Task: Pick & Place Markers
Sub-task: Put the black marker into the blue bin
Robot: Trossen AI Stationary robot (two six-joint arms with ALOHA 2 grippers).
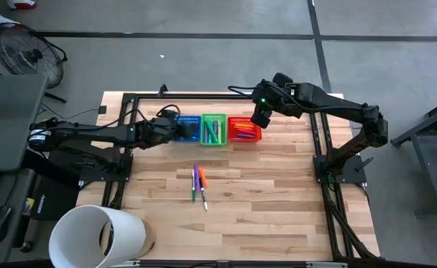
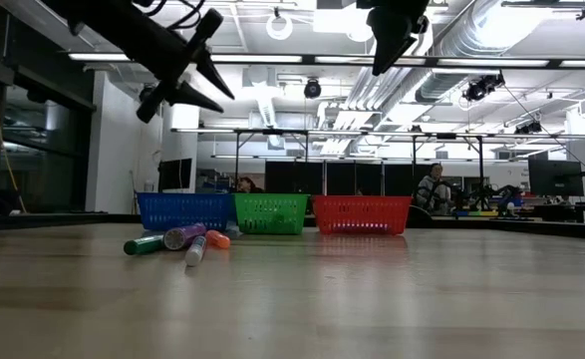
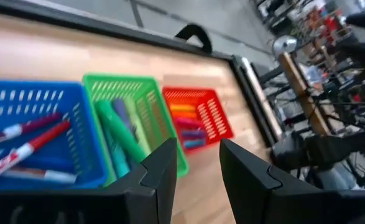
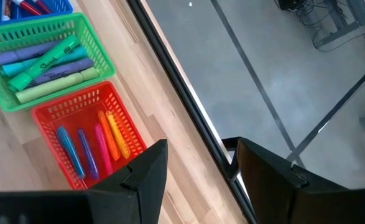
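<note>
Several loose markers (image 1: 198, 183), purple, green, orange and white, lie flat on the wooden table near its middle; the low view shows the markers (image 2: 180, 239) in front of the baskets. Three mesh baskets stand in a row at the far side, each with markers lying in it: blue (image 1: 189, 128), green (image 1: 214, 129) and red (image 1: 244, 129). My left gripper (image 3: 193, 163) is open with nothing between its fingers. It hangs in the air over the blue basket. My right gripper (image 4: 199, 167) is also open and holds nothing. It hovers high above the red basket's far right corner (image 1: 261, 117).
A white cylindrical container (image 1: 99, 235) lies at the table's near left corner. Black frame rails (image 1: 319, 141) run along the table's left, right and far sides. Bare wood stretches around the loose markers and toward the near edge. People sit far off in the room (image 2: 434, 185).
</note>
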